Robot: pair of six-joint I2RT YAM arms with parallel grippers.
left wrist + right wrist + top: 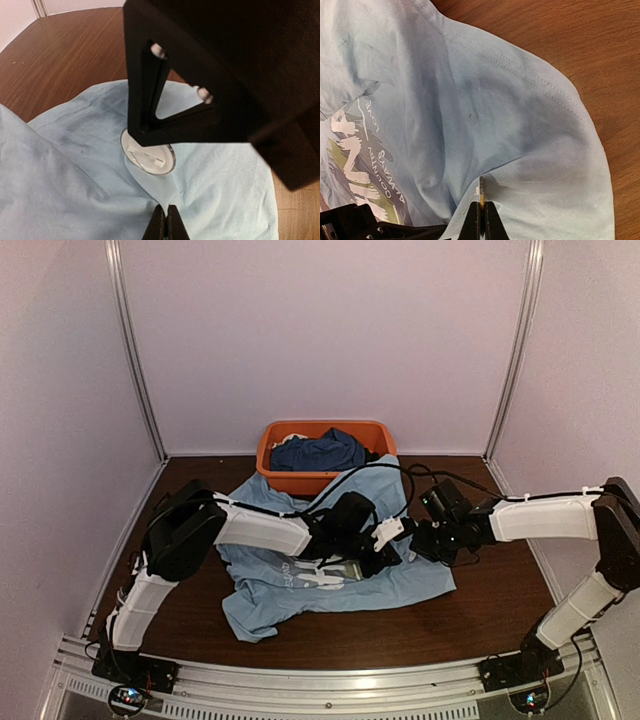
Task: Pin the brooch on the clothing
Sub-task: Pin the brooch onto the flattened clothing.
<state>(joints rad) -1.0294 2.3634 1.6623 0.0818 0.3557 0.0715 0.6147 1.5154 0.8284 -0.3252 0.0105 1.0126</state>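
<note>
- Two tools are meeting over the right-hand part of the crumpled light blue short-sleeved T-shirt (262, 612) with the white, green and yellow chest print. It is lying spread on the dark brown wooden desk (480, 615).
- Right tool (482, 220) is pressing its fingers together on the rim of the small round silvery metal brooch (150, 159). Its own wrist view is showing only a thin pale-and-gold sliver past the tips.
- Brooch is sitting against a plain patch of shirt beside a fold, not far from a stitched hem. Its pale face with a small bar is turning towards the left wrist camera.
- Left tool (164, 224) is pressed together as well, tips right at the fold just below the brooch. Whether cloth is caught between them I cannot tell.
- Step in hand, as I am reading it: the brooch is being offered to the fabric. Nothing is showing a pin passing through cloth, so pinning is not yet done.
- Next move is likely calling for the left tool to be steadying a small ridge of fabric while the right is driving the pin through it. The slack, wrinkled cloth may be sliding away.
- Surface: smooth wood grain. An orange plastic basket (275, 475) holding a dark blue garment (320, 452) is sitting at the back, touching the shirt's far edge.
- Room: pale walls (320, 330) are closing in on three sides, and a metal rail (330, 680) is carrying the arm bases.
</note>
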